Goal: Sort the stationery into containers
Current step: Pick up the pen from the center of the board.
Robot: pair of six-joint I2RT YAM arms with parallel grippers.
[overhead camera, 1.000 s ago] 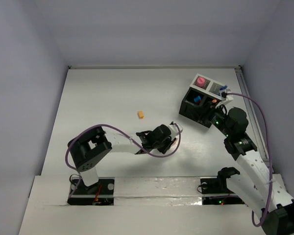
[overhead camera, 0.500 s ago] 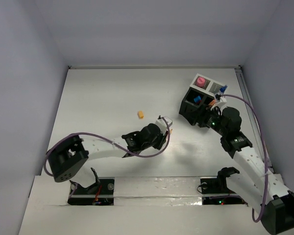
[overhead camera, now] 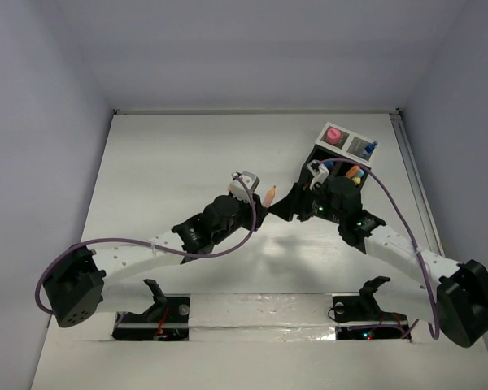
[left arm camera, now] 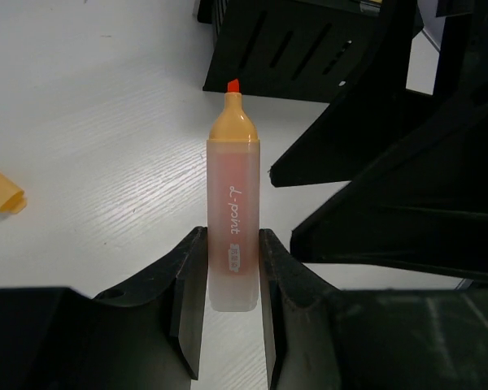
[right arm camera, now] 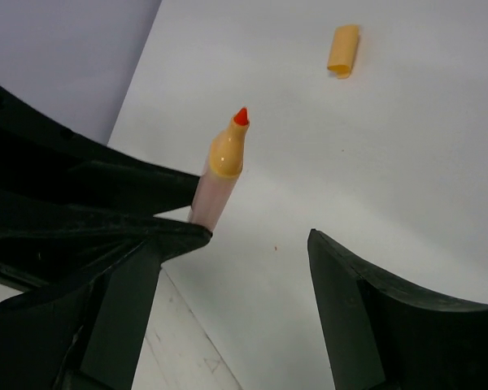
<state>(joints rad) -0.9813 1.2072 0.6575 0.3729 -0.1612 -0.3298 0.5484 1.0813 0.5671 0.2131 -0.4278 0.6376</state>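
Observation:
A clear highlighter (left arm camera: 233, 219) with an uncapped orange tip stands between the fingers of my left gripper (left arm camera: 232, 237), which is shut on its lower barrel. In the top view this gripper (overhead camera: 259, 200) holds the highlighter (overhead camera: 269, 193) mid-table, tip pointing toward the black compartment box (overhead camera: 319, 153). My right gripper (overhead camera: 293, 203) faces it from the right, open; its fingers (left arm camera: 374, 154) reach alongside the barrel. In the right wrist view the highlighter (right arm camera: 220, 175) sits by the left finger of the open right gripper (right arm camera: 260, 236). The box holds a pink round piece (overhead camera: 333, 134) and several sticks.
A loose orange cap (left arm camera: 2, 188) lies on the white table left of the highlighter, also visible as the cap (right arm camera: 343, 49) in the right wrist view. The box (left arm camera: 293, 49) stands just beyond the highlighter tip. Side walls border the table.
My left arm has swung forward toward the middle with the highlighter in its grip. The right gripper has moved left, away from the box, and opened wide.

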